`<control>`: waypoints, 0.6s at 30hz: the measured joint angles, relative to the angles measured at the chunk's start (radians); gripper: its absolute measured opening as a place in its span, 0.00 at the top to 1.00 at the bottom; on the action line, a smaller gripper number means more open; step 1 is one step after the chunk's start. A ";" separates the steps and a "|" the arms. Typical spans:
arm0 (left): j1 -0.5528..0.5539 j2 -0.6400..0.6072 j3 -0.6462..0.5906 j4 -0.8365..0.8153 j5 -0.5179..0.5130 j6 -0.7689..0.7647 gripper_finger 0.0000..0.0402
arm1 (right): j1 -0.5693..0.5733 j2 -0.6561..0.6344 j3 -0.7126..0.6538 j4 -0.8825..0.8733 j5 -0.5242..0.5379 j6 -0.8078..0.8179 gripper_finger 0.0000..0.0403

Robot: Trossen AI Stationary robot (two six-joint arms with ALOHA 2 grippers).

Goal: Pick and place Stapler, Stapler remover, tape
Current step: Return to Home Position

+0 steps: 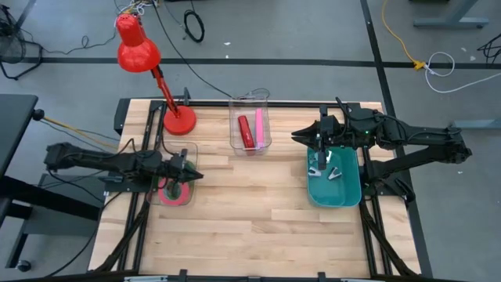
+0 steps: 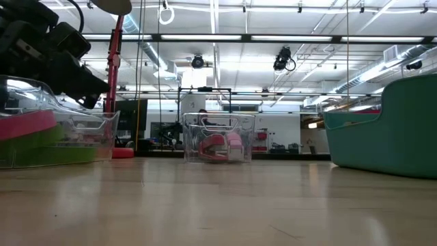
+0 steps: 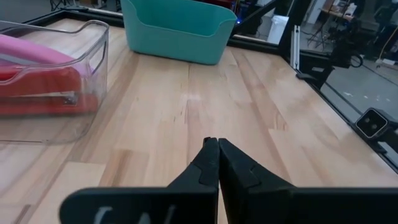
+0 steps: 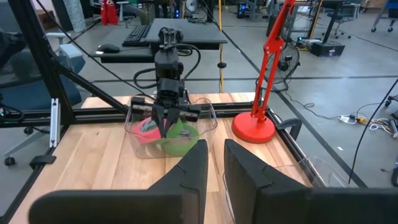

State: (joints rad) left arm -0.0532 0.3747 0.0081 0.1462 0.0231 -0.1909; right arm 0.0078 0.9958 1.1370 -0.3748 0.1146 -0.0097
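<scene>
Pink-red and green tape rings [image 1: 174, 193] lie in a clear bin [image 1: 190, 153] at the table's left; they also show in the low view [image 2: 27, 133] and the right wrist view [image 4: 168, 134]. My left gripper [image 1: 188, 172] is shut and empty just above this bin, and it also shows in its own wrist view [image 3: 216, 149]. A red stapler [image 1: 243, 129] and a pink one [image 1: 258, 129] lie in a clear bin [image 1: 250, 106] at the far middle. My right gripper [image 4: 214, 158] is open and empty over the far left part of a teal bin [image 1: 348, 192], which holds small dark and silver pieces [image 1: 335, 172].
A red desk lamp stands on its round base [image 1: 179, 121] at the far left, with its arm leaning toward the table's left edge. Bare wooden tabletop [image 1: 250, 219] spreads across the middle and the near side. A black frame [image 1: 376, 211] runs round the table.
</scene>
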 joint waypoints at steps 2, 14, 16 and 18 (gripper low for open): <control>0.000 -0.030 0.000 -0.031 0.000 0.000 0.99 | 0.000 0.000 0.000 0.000 0.000 0.000 0.86; 0.000 -0.176 0.000 -0.122 -0.008 0.001 0.99 | 0.000 0.000 0.000 0.000 0.000 0.000 0.86; 0.000 -0.190 0.000 -0.126 -0.015 0.004 0.99 | 0.000 0.000 0.000 0.000 0.000 0.000 0.86; 0.000 -0.208 0.000 -0.128 -0.023 0.004 0.99 | 0.000 0.000 0.000 0.000 0.000 0.000 0.86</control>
State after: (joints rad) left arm -0.0532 0.1666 0.0082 0.0178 -0.0003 -0.1870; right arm 0.0080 0.9958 1.1370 -0.3748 0.1146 -0.0101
